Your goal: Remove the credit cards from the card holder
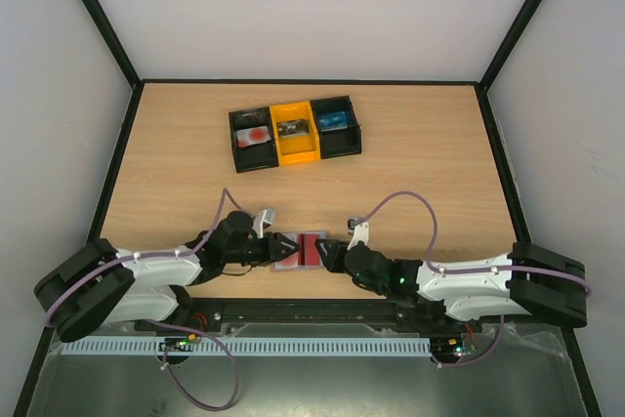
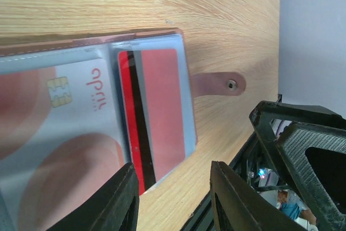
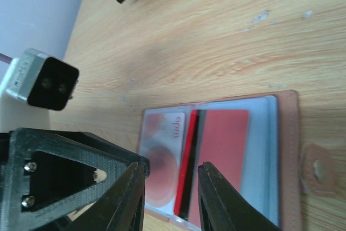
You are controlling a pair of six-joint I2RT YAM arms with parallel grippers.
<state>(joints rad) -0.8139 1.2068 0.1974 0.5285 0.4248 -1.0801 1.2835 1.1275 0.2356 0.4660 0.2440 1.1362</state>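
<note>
The small bifold card holder (image 3: 289, 150) lies open and flat near the middle of the grained wooden tabletop's (image 1: 439, 183) near edge, with a rounded snap tab (image 2: 219, 84) jutting out. Its pinkish-brown rim frames glossy blue-grey pockets. These hold the pale plastic card with red rounds (image 3: 162, 133) beside the plain red card with a black stripe (image 3: 221, 155). The left gripper (image 2: 173, 198) and right gripper (image 3: 170, 198) crowd opposite ends, both with black fingers apart and clamping nothing. A black-and-yellow three-compartment tray (image 1: 298, 157) sits well apart, towards the far edge.

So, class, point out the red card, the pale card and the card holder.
red card (image 2: 159, 106), left wrist view, plain red face.
pale card (image 2: 81, 128), left wrist view, pale patch under the chip.
card holder (image 2: 216, 84), left wrist view, snap tab.
</note>
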